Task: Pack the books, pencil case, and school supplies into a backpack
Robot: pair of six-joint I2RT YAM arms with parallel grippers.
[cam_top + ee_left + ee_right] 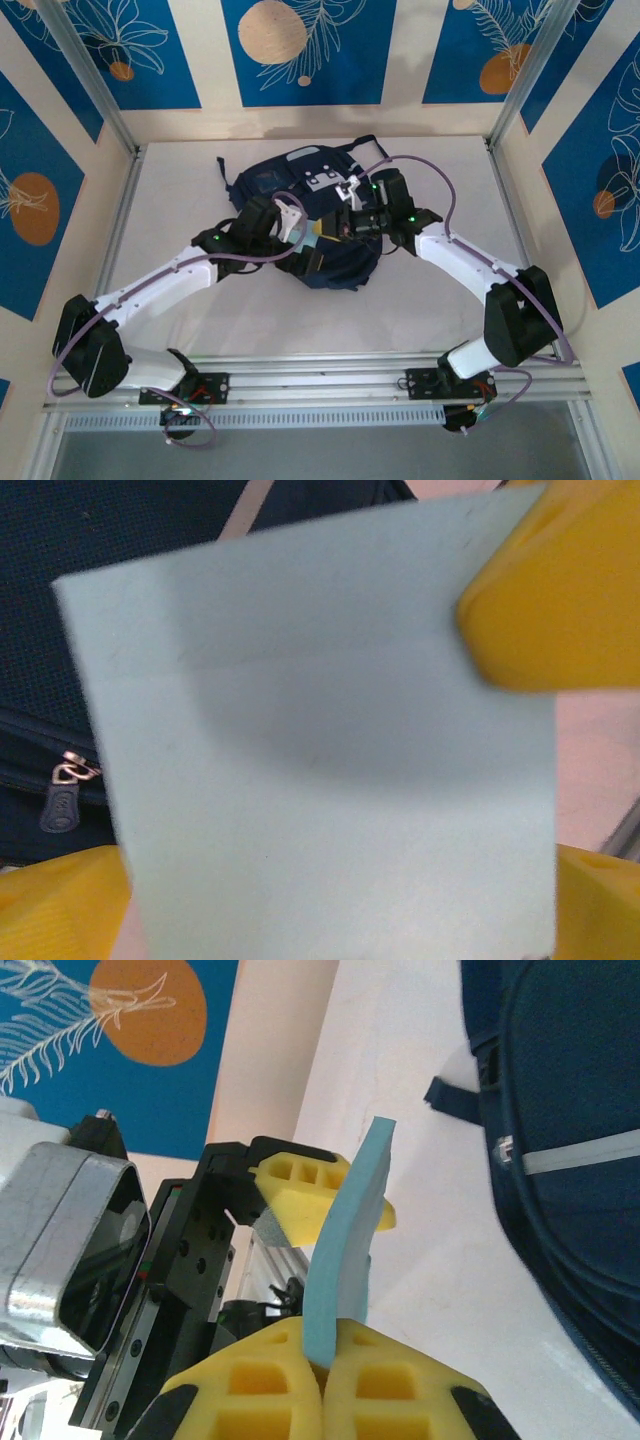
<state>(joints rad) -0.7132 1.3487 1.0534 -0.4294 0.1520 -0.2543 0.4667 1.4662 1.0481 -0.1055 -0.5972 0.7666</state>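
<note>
The light blue pad (pixel 345 1230), one of the school supplies, is the thing in play. In the right wrist view the right hand (pixel 325 1372) presses its yellow fingers together on the pad's lower edge, and the pad rises bent out of that pinch. Just beyond, the left hand (pixel 335 1205) flanks the pad with a finger on each side. The backpack (pixel 570 1160) lies to the right of the pinch on the white bench (pixel 420 1260). In the left wrist view the pad's broad face spans the gap between the left hand's fingers (pixel 60 905), which stand spread wide at its lower corners. The backpack's zip pull (pixel 65 790) shows beyond, to their left. In the top view both hands meet over the backpack's middle with the pad between them. I judge the step to be passing the pad to the right hand. Next it must come clear of the left fingers and slip into the backpack's opening, which I cannot make out. Metal posts (pixel 95 85) frame the bench, and the cream walls carry blue panels (pixel 300 50) with orange discs.
</note>
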